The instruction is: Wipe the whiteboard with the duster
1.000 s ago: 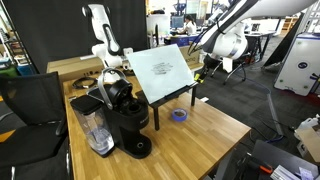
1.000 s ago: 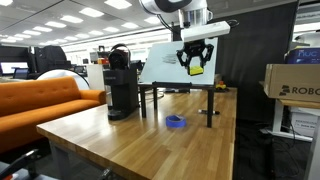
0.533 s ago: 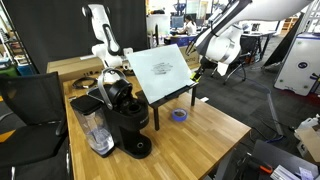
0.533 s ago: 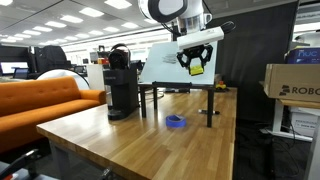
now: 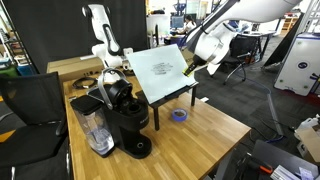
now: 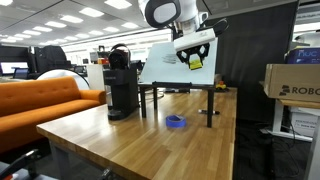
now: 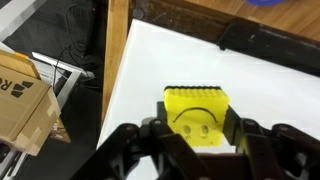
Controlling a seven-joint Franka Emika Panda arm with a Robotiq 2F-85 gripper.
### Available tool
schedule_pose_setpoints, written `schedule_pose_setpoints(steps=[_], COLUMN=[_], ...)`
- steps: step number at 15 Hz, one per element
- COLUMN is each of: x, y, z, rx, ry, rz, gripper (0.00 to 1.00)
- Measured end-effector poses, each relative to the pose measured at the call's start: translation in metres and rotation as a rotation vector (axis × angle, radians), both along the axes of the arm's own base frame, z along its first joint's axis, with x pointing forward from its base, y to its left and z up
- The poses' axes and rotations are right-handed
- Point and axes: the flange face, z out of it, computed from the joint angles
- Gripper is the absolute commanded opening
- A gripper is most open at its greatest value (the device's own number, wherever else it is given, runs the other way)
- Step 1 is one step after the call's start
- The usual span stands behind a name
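gripper (image 6: 193, 58) shifted toward whiteboard (image 6: 160, 63), duster (image 7: 196, 115) between its fingers

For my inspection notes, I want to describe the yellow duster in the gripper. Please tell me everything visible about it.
The small bright yellow block duster looks like foam, with a ridged far edge and dark marks resembling a smiling face. It is clamped on two sides between the black fingers, held over the large tilted whiteboard; contact with the board cannot be told.
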Motion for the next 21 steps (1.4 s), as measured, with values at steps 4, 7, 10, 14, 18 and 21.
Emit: schedule_pose_setpoints(steps=[4, 7, 10, 14, 18, 21], x=[0.016, 0.024, 0.031, 0.039, 0.044, 0.042], y=[0.005, 0.008, 0.011, 0.021, 0.033, 0.035], z=[0.006, 0.008, 0.011, 0.017, 0.02, 0.02], rx=[0.003, 0.012, 0.029, 0.049, 0.066, 0.067], ry=[-0.051, -0.082, -0.116, -0.163, -0.195, -0.209], rz=[-0.013, -0.025, -0.042, -0.05, -0.028, -0.009], gripper=[0.47, 0.47, 0.46, 0.46, 0.45, 0.46])
